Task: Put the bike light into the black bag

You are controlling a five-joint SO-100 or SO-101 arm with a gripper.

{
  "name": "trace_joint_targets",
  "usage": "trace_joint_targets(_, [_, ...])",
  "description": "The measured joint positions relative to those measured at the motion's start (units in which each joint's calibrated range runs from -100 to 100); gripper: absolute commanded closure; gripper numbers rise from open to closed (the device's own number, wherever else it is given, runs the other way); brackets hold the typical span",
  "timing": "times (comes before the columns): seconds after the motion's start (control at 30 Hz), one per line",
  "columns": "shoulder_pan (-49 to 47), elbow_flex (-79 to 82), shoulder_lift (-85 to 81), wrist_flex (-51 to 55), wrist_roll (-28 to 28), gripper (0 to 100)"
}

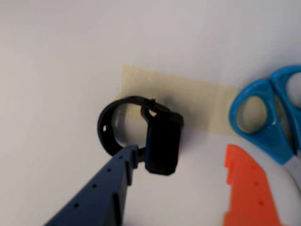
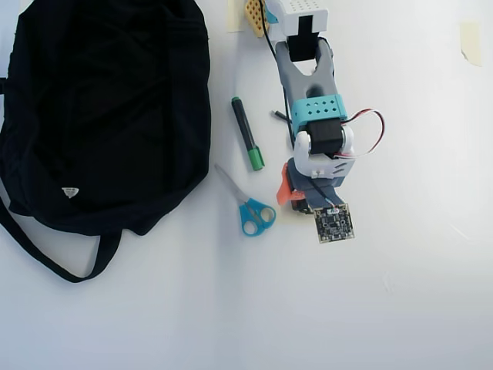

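While the gripper (image 1: 181, 186) stands spread around the bike light (image 1: 162, 143), its blue finger (image 1: 101, 188) could snag the strap (image 1: 110, 125) and nudge it away.

The work surface is a smooth, matte white table (image 2: 431, 308) that fills both views to every edge; no wall, floor or window is visible. Lighting is bright and even, producing only soft, short shadows. A strip of pale beige masking tape (image 1: 197, 101) is stuck flat to the surface in the wrist view. In the overhead view, a similar beige tape piece (image 2: 470, 40) sits near the upper right corner.
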Motion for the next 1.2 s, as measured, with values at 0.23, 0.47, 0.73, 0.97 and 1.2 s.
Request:
trace_joint_targets(0.23, [-0.37,0.00,0.00,0.00,0.00,68])
trace_joint_targets(0.47, [-0.51,0.00,0.00,0.00,0.00,68])
trace_joint_targets(0.73, [-0.96,0.00,1.99,-0.34,0.00,68])
trace_joint_targets(0.97, [-0.96,0.00,2.08,-0.69,0.00,68])
trace_joint_targets(1.2, [-0.96,0.00,2.08,-0.94,0.00,68])
